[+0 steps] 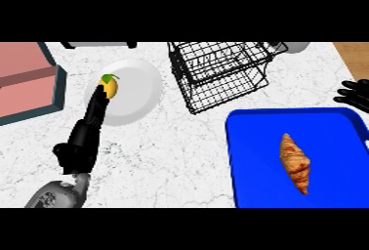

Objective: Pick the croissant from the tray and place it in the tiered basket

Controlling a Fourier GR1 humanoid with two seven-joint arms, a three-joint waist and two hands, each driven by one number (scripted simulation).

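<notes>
Black fingers of the right hand [355, 95] show at the right edge of the frame, just above the upper right corner of the blue tray [252, 161]; only the fingers are in view, spread and relaxed, holding nothing. They hover apart from the croissant [296, 163], which lies lengthwise on the tray in the lower right of the frame, untouched.

The left hand [95, 105] reaches up the left side of the frame on its long dark forearm, fingers straight, their tips at a yellow fruit with a green leaf [109, 85]. That fruit sits on the left part of a white plate [140, 88] in the upper left-centre. The fingers look extended rather than curled round it, so I read that hand as open.

The black wire tiered basket [216, 73] stands at the upper centre, just above the tray's upper left corner and just right of the plate. A pink block with a dark teal rim [25, 80] fills the far left. All rest on the pale marbled worktop [166, 161].

By my judgement the task is at its opening step: the pick is not yet begun. The next move calls for the right hand to come down and inward over the croissant and close across its middle, before carrying it up-left to the basket
</notes>
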